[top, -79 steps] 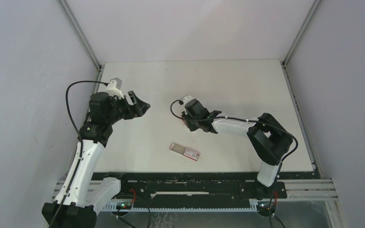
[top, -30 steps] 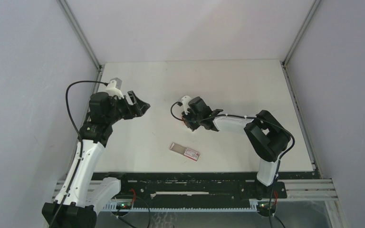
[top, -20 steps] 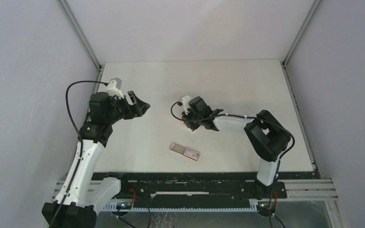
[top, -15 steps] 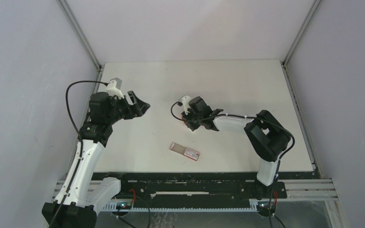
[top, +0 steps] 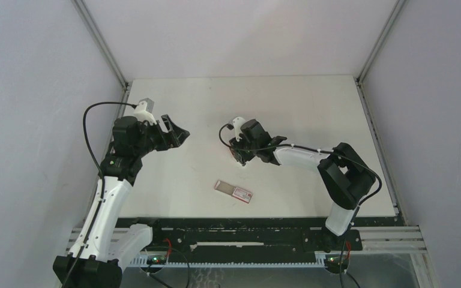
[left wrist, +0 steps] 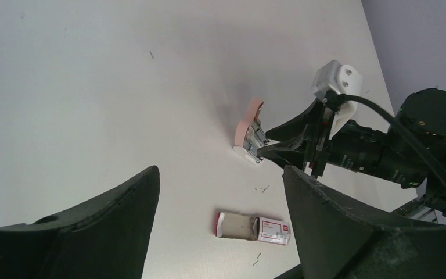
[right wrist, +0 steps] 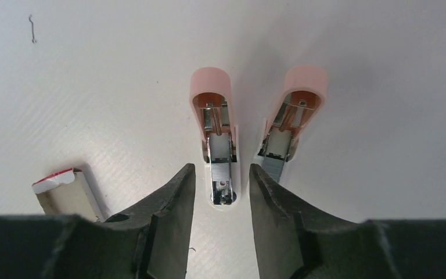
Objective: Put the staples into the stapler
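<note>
Pink stapler [right wrist: 221, 152], open, mid-table; flat pink-red staples box [top: 233, 191], partly open, near it.

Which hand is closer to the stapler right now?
Right. The right hand has one end of the stapler between its fingers; the left hand hangs well off to its left.

Three cameras, one shared patch at mid-table.

The top camera sits high behind the arm bases, looking down and forward over the whole flat white tabletop [top: 288, 102] from afar. The left wrist camera, raised, looks out between the dark fingers of the left gripper [left wrist: 220, 174], facing rightward across the table at middle range. It takes in the opened pink-and-metal stapler [left wrist: 250, 131], the small pink-red cardboard staple box [left wrist: 254, 226] and the right gripper [left wrist: 261, 145]. The right wrist camera is low and very near, facing that stapler, with the box's corner at its left edge.
</note>
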`<state>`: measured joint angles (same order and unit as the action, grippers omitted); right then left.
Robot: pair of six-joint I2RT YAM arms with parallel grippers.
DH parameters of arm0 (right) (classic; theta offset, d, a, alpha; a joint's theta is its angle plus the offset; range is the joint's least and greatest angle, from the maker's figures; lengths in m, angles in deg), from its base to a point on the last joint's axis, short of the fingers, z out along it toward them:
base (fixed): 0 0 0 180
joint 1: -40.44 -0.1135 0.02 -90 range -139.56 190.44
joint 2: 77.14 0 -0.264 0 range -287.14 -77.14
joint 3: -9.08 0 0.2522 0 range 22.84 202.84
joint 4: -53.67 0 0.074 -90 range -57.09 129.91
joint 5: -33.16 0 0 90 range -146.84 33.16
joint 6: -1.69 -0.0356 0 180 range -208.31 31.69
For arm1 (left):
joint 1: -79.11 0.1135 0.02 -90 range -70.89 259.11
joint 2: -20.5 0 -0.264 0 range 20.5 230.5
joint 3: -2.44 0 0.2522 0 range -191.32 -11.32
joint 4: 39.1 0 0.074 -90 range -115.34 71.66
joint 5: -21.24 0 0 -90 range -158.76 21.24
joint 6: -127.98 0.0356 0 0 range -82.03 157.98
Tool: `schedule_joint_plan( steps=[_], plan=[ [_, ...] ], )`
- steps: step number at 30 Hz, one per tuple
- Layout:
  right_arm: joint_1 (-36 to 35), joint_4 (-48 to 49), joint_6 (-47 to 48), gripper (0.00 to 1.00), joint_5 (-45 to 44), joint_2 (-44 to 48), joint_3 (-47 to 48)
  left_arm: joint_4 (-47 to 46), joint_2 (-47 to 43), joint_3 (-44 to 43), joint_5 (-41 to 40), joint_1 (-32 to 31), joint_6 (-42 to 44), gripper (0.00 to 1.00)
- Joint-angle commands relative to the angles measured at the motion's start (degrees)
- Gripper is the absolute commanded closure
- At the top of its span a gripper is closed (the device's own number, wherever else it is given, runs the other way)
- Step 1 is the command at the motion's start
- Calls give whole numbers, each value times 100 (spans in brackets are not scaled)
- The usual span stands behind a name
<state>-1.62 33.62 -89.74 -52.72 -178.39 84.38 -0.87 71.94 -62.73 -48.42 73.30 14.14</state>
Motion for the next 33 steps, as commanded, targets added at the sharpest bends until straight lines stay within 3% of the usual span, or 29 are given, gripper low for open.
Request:
schedule_joint_plan(
  steps=[1, 11, 33],
  plan=[
    [3, 16, -407, 61, -373, 328, 52, -300, -41, 121, 163, 44, 46, 18],
    [-126, -357, -529, 60, -983, -195, 512, -311, -33, 121, 183, 45, 37, 18],
    [-136, -654, -534, 61, -933, -492, 765, -322, -42, 122, 207, 49, 40, 18]
  ],
)
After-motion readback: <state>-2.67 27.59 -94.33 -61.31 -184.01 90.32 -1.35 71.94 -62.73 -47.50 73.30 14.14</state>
